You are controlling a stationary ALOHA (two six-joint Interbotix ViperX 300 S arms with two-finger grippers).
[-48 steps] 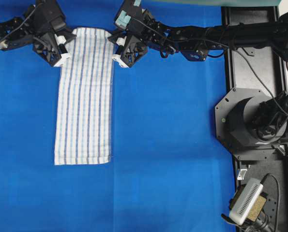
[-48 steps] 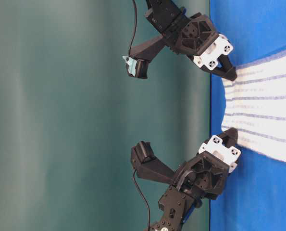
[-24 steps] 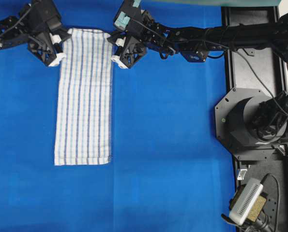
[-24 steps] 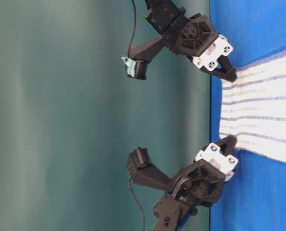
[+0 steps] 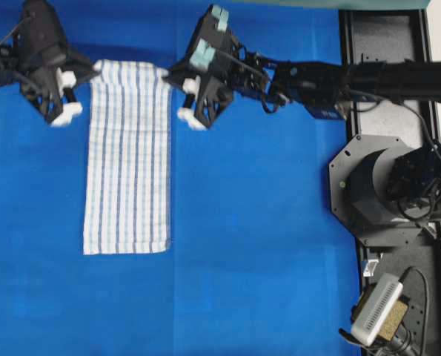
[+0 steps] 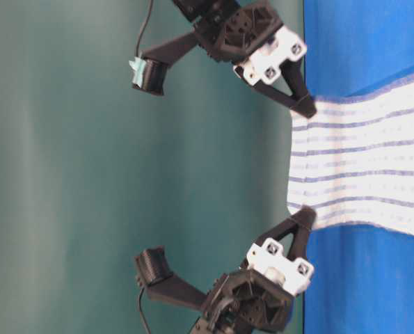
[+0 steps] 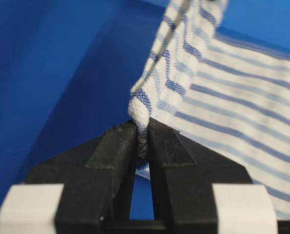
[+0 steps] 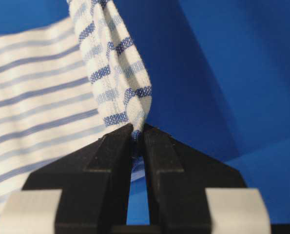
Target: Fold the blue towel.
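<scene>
In the left wrist view the left tool (image 7: 141, 141) is pinched tight on a bunched corner of the blue-striped white towel (image 7: 222, 112), the black fingers (image 7: 113, 151) pressed together with only the cloth between them. The corner stands up out of the grip, and the striped cloth runs away to the right over the blue table (image 7: 47, 63). The right wrist view shows the same on the other side: the right tool (image 8: 137, 139) is clamped shut on the towel's other corner, which rises folded above the fingertips (image 8: 159, 146), with the rest of the cloth spreading to the left.

From overhead, the towel (image 5: 130, 159) lies as a long narrow strip on the blue table (image 5: 250, 245), its near short edge flat and square. Its far short edge is taken up at both corners, the left tool (image 5: 94, 67) on the left corner and the right tool (image 5: 164, 74) on the right one. A black base plate (image 5: 387, 185) with the arm mounts runs down the right side of the table, well apart from the towel.

The table-level view shows the far edge of the towel (image 6: 360, 167) stretched between the two tools and lifted off the table (image 6: 360, 42), in front of a green backdrop (image 6: 67, 167)
</scene>
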